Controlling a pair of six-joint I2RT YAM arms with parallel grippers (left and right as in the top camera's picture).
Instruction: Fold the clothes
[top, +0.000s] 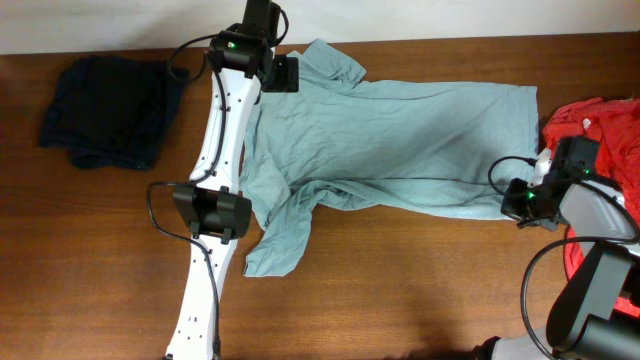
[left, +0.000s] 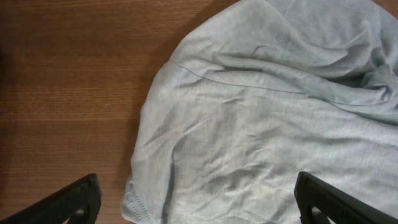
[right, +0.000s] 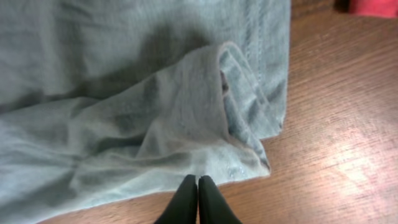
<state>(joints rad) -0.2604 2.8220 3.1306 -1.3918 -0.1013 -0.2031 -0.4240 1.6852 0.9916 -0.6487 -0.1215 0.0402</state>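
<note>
The T-shirt (top: 400, 140) is lying spread across the table (top: 400, 300) centre; a bundled garment (top: 105, 110) is sitting at ten o'clock; a second shirt (top: 612, 120) is lying at three o'clock.

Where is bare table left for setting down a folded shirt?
Widest: the front strip below the T-shirt, between the left arm and right arm. Also the front-left corner, below the navy garment. Crowded at the right edge: red shirt, right gripper and T-shirt hem.
</note>
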